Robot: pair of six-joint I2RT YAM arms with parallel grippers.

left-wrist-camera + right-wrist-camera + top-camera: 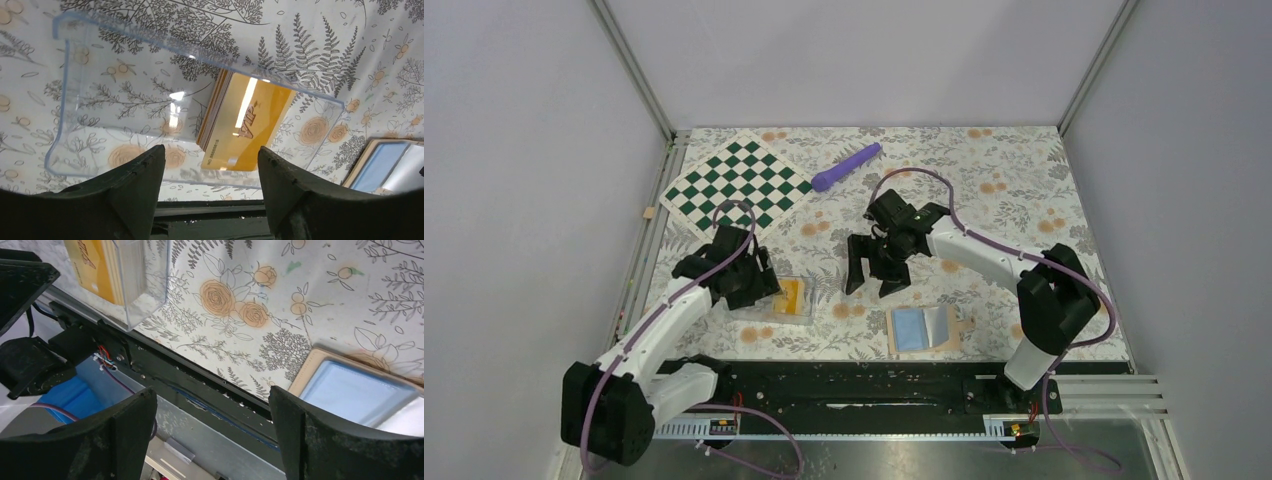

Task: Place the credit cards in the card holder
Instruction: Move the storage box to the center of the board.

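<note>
The orange-yellow credit cards [792, 297] lie stacked in a clear plastic case [784, 311]; in the left wrist view the stack [245, 122] shows gold "VIP" print inside the case [115, 105]. The tan card holder [927, 328] lies open near the front edge, light blue pockets up; its corner shows in the left wrist view [385, 165] and in the right wrist view [350, 390]. My left gripper [761, 290] is open, above the case. My right gripper [876, 282] is open and empty, above the table between the case and the holder.
A green-and-white checkered mat [737, 183] lies at the back left and a purple marker [846, 166] at the back middle. A black rail [864, 385] runs along the table's front edge. Grey walls close in both sides.
</note>
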